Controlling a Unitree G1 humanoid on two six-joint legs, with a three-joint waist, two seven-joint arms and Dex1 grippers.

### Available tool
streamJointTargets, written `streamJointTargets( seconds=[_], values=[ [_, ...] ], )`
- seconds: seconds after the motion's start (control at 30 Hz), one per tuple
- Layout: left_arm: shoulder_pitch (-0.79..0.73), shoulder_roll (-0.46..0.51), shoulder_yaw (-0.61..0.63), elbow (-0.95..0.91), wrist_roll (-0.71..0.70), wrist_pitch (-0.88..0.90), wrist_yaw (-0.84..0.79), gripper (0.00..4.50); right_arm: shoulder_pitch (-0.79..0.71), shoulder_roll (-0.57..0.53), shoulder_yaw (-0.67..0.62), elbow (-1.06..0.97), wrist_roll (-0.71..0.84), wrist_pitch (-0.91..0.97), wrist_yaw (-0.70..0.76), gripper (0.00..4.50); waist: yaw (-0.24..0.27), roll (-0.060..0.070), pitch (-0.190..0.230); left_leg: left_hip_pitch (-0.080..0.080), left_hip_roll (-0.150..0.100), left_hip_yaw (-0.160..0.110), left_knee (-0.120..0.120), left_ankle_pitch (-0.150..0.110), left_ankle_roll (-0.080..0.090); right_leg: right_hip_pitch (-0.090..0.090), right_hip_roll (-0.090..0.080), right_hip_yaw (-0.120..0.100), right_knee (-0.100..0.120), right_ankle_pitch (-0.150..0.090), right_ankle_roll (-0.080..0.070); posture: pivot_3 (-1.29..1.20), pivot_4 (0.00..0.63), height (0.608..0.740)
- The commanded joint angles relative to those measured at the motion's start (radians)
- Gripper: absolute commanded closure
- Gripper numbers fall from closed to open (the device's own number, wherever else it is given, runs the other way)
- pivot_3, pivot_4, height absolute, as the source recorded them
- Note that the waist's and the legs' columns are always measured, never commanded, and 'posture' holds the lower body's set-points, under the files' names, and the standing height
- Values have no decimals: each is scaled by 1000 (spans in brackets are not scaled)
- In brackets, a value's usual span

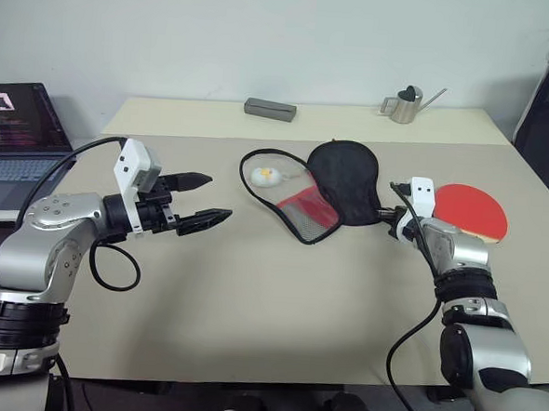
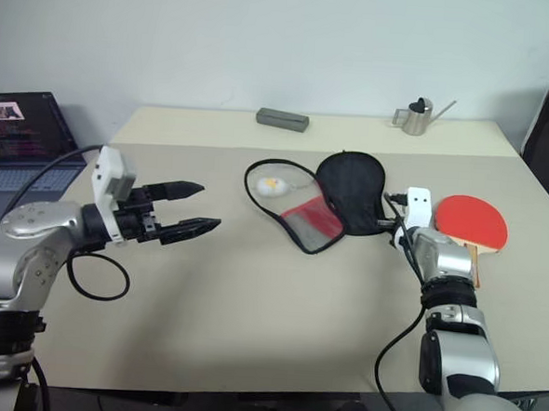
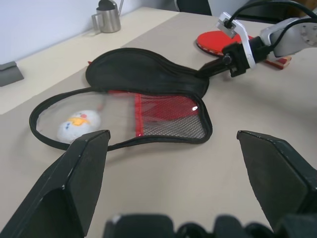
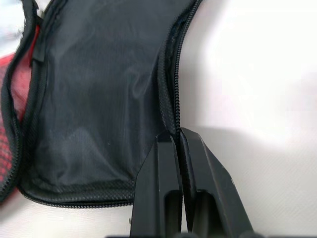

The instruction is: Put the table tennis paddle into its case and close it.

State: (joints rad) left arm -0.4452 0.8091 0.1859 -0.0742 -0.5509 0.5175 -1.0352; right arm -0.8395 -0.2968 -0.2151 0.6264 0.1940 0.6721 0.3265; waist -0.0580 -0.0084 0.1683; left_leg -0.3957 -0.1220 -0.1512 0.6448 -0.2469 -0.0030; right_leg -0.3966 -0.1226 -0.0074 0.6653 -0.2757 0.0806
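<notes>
Right tool pinches the open case

The right tool [image 4: 178, 141] is clamped on the black edge of the case [image 1: 346, 177], lying open on the desk [image 1: 250, 306]. The paddle [image 1: 472, 210] lies just beside it. The left tool [image 1: 205, 198] has its fingers wide apart.

paddle [image 1: 471, 208] – 1 | case [image 1: 346, 180] – 1 | watering can [image 1: 407, 104] – 1 | grey box [image 1: 269, 109] – 1 | laptop [image 1: 15, 143] – 1
</notes>
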Motion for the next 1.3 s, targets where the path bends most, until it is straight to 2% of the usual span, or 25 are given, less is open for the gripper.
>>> streamJointTargets(
  seconds=[0.03,0.37,1.0,1.1,1.3],
  values=[
    [-11,23,30,-37,-5,-17,-1,0,32,50,-35,-119,46,111,-87,4477,0,0,0,0,0,0,0,0,0,0,0,0,0,0,0,0,150,740],
    [-13,21,24,-41,-1,-20,-2,0,96,121,-71,-287,78,223,-221,4477,1,0,0,0,0,1,0,0,0,-2,0,1,1,0,0,0,150,740],
    [-27,15,13,-40,-2,-18,-9,0,165,185,-60,-450,91,314,-294,4477,1,0,-1,-2,0,2,0,0,0,-7,0,3,5,0,0,0,150,740],
    [-28,14,10,-38,0,-21,-9,0,167,190,-68,-464,91,314,-301,3789,1,0,-1,-2,0,5,0,0,0,-9,0,6,9,0,-1,0,150,740],
    [-26,6,5,-39,4,-26,-7,0,195,187,-68,-520,75,277,-329,1709,4,-1,-1,-1,-1,5,1,0,-1,-9,0,7,13,0,-1,0,150,740]
  ],
)
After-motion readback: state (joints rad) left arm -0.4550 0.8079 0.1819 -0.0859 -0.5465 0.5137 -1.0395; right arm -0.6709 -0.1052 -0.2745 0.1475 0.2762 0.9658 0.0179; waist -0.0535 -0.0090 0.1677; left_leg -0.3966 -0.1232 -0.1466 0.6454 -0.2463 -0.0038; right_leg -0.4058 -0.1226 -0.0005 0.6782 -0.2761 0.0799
